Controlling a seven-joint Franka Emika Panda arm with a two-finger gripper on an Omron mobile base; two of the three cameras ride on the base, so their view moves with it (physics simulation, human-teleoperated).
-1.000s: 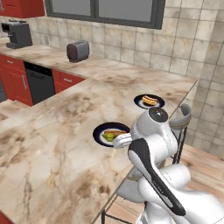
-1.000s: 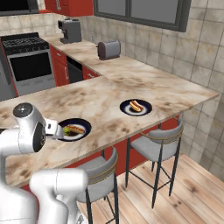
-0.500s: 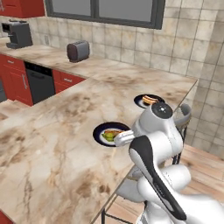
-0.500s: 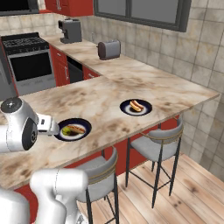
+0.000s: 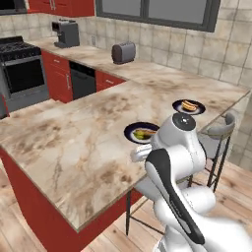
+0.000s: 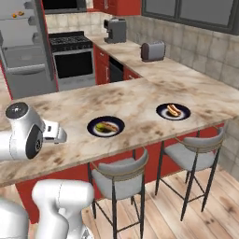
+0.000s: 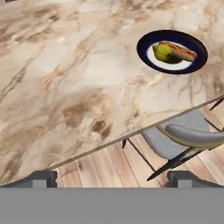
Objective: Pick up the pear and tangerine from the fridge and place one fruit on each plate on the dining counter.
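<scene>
glossy white rounded arm links, bulbous at the joints, with a dark grey stripe running along one link and round dark caps (light-rimmed) on the joints; the gripper (image 7: 112,177) ends in two small dark square tips.

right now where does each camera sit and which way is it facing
Left base view: behind the arm on its left, looking forward and down over the dining counter; the white arm rises at lower right.
Right base view: behind on the right, facing the counter, stools and fridge; the arm sits at lower left.
Hand view: on the hand, looking down at the counter edge and the near plate holding the pear; jaws' tips at bottom.
All three share that plate.
</scene>
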